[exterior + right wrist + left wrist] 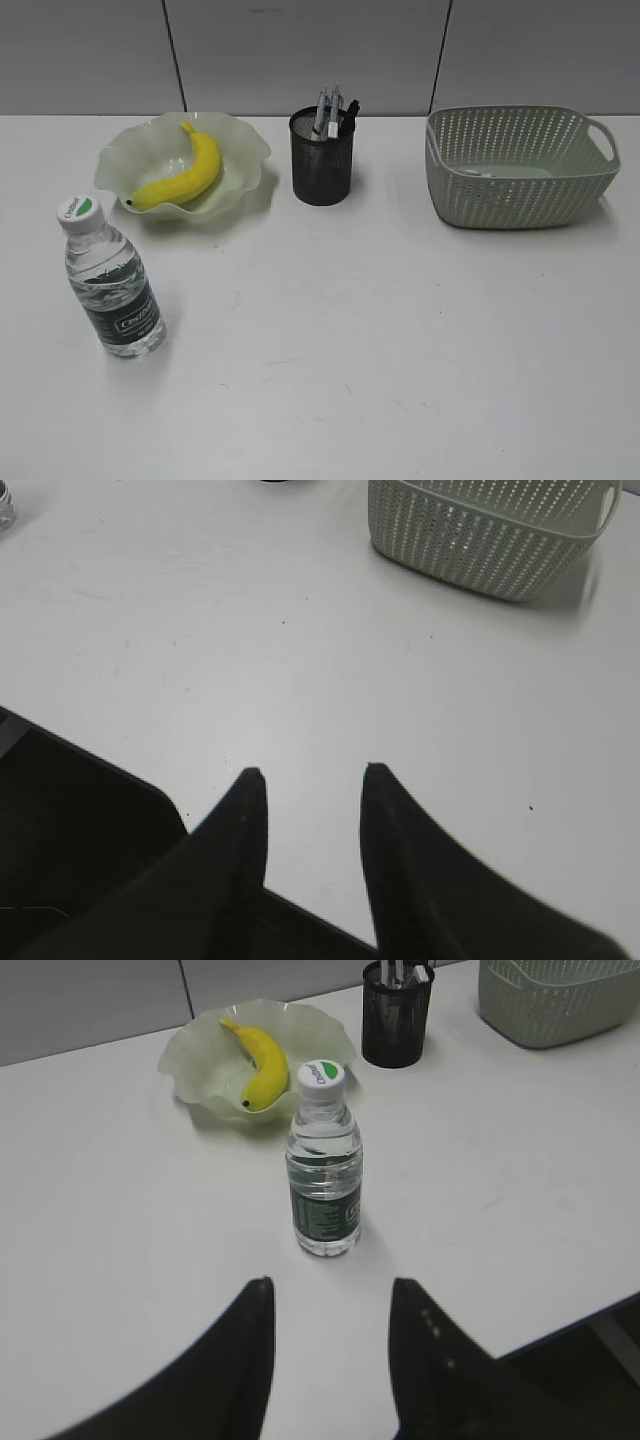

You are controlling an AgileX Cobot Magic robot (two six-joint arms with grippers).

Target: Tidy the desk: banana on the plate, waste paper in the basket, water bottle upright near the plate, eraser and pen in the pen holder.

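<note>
Currently I find the desk (400, 360) near its finished state: the banana (185, 172) lies in the plate (125, 150) at ten o'clock in the exterior view, the water bottle (110, 280) stands upright just beside the plate at eight o'clock, and pens stand in the pen holder (322, 160) at twelve o'clock. I cannot make out the eraser among them. Something pale lies in the basket (520, 185) at two o'clock, possibly the waste paper, too indistinct to confirm. My left gripper (330, 1300) is spread and empty, hanging clear of the bottle at its six o'clock; my right gripper (310, 780) is likewise spread, holding nothing, over bare desk. In my judgement the main risk is a careless left-arm move forward clipping the bottle, which is tall and narrow and would topple readily.
</note>
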